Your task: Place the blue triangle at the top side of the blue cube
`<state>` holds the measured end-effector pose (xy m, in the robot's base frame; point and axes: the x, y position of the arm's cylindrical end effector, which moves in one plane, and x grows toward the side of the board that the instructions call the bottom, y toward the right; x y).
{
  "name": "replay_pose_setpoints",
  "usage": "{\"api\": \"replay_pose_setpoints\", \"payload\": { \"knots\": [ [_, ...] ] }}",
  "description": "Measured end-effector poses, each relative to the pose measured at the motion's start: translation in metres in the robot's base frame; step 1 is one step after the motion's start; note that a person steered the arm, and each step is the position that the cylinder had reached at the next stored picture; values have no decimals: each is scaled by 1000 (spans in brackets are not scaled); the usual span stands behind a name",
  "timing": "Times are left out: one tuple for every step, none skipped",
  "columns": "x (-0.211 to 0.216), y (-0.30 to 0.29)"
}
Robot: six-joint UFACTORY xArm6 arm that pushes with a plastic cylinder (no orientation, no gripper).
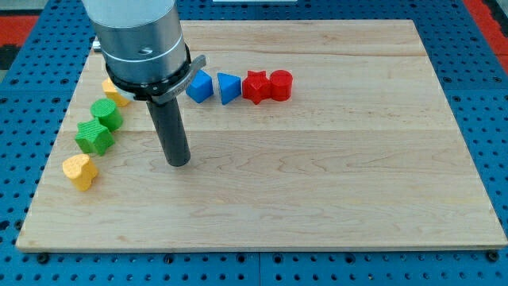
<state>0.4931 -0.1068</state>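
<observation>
The blue cube (199,86) sits near the top middle-left of the wooden board (333,175). The blue triangle (228,87) lies just to its right, close beside it, level with it. My tip (178,161) rests on the board below and to the left of both blue blocks, well apart from them. The arm's grey body hides the board's upper left part.
A red star-shaped block (255,86) and a red cylinder (281,84) sit right of the blue triangle. Down the left side lie a yellow block (115,93), partly hidden, a green block (105,114), a green star (94,137) and a yellow heart (79,171).
</observation>
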Motion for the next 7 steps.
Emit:
{"api": "replay_pose_setpoints", "payload": {
  "knots": [
    [-13, 0],
    [-14, 0],
    [-15, 0],
    [-31, 0],
    [-50, 0],
    [-62, 0],
    [-71, 9]
  ]
}}
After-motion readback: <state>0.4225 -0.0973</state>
